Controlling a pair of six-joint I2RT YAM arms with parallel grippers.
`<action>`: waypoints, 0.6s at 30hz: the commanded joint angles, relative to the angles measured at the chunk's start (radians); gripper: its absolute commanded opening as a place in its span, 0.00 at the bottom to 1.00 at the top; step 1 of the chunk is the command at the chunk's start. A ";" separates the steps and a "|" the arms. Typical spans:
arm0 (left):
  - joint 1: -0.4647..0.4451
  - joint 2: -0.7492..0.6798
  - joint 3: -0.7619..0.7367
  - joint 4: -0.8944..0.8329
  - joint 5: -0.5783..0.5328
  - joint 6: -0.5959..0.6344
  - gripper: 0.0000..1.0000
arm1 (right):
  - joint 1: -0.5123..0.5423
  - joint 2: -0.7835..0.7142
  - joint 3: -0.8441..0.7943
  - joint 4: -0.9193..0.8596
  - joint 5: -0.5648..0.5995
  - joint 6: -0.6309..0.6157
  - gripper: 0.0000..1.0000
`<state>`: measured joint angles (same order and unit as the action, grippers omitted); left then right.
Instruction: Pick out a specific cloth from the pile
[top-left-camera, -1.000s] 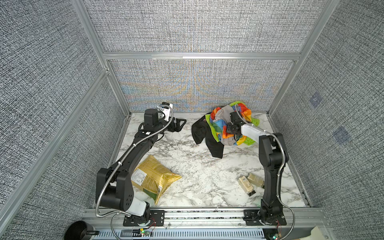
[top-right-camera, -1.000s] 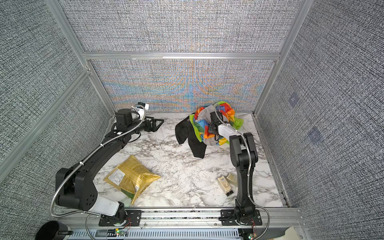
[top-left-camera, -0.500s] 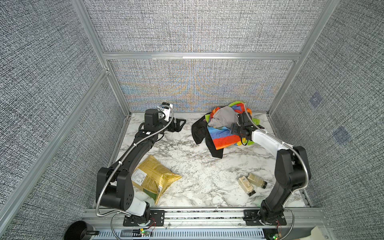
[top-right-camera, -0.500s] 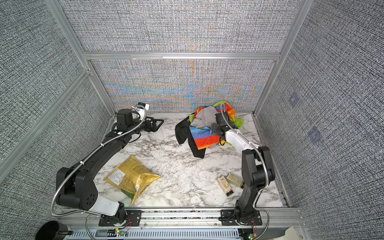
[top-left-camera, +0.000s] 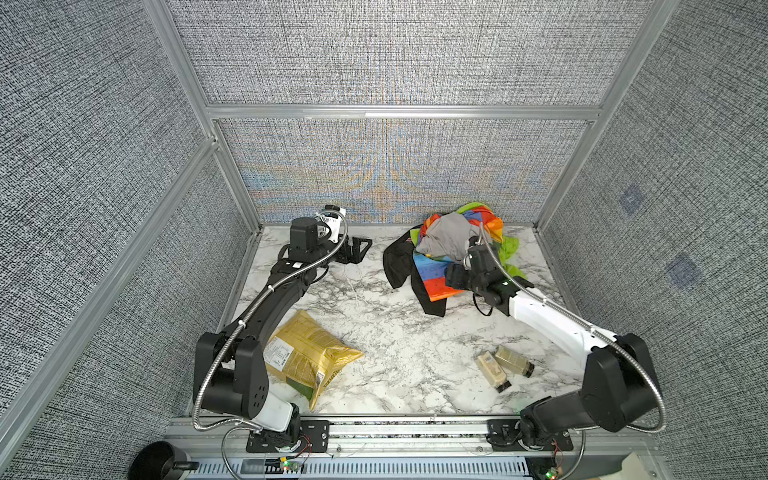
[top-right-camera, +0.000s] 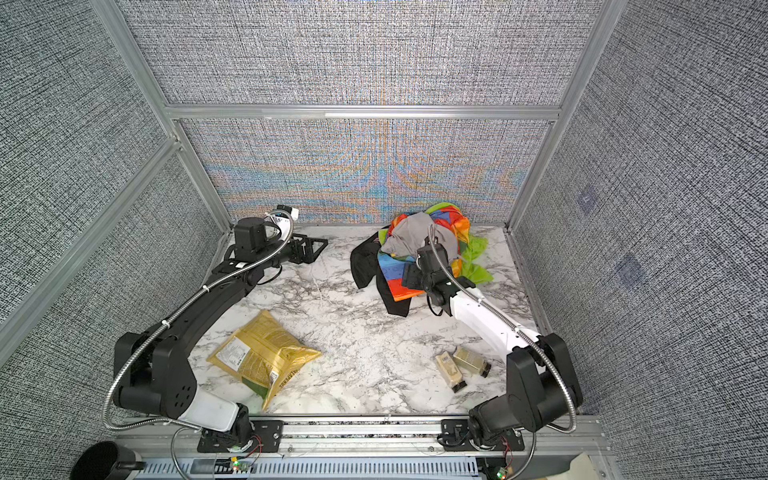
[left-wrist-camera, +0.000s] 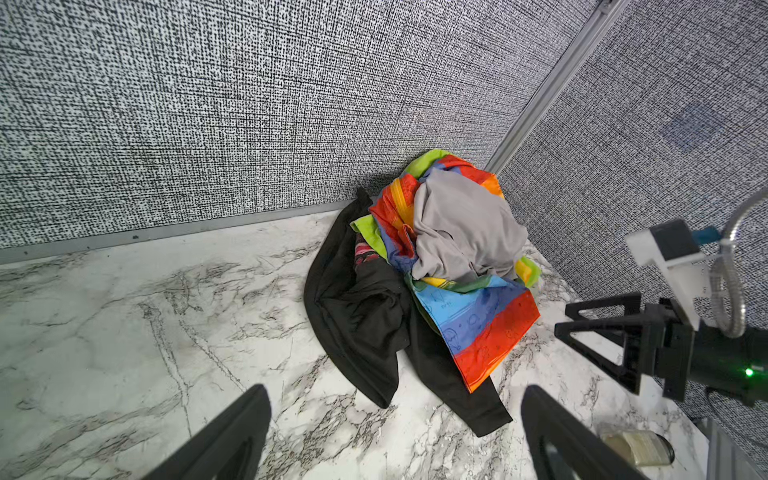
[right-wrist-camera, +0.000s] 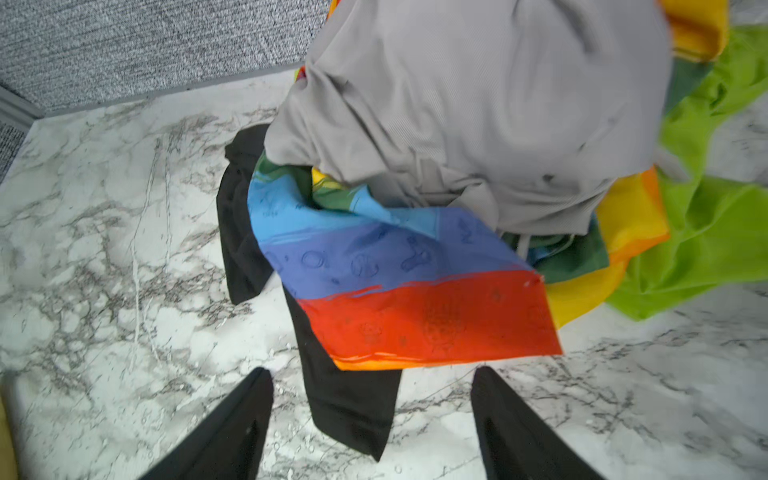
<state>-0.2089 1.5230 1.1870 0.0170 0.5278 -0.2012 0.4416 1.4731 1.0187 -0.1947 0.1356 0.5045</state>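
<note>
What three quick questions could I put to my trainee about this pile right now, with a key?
1. True or false: the right hand is shut on a cloth.
2. Which piece tops the pile? A) grey cloth B) lime green cloth C) gold bag
3. Name the piece whose tail runs out from under the rainbow-striped cloth onto the marble table, toward the right hand.
Key: 1 false, it stands open and empty. 2 A. 3 the black garment.
</note>
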 joint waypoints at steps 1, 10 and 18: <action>0.000 0.000 0.005 0.023 0.009 0.012 0.97 | 0.034 0.021 -0.012 0.051 -0.034 0.030 0.73; 0.000 -0.003 0.006 0.018 0.006 0.009 0.97 | 0.123 0.282 0.175 0.064 -0.163 0.023 0.52; -0.001 0.000 0.006 0.020 0.012 0.006 0.97 | 0.187 0.481 0.345 0.062 -0.212 0.072 0.51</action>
<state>-0.2092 1.5242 1.1870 0.0166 0.5304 -0.2012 0.6254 1.9167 1.3365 -0.1471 -0.0505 0.5457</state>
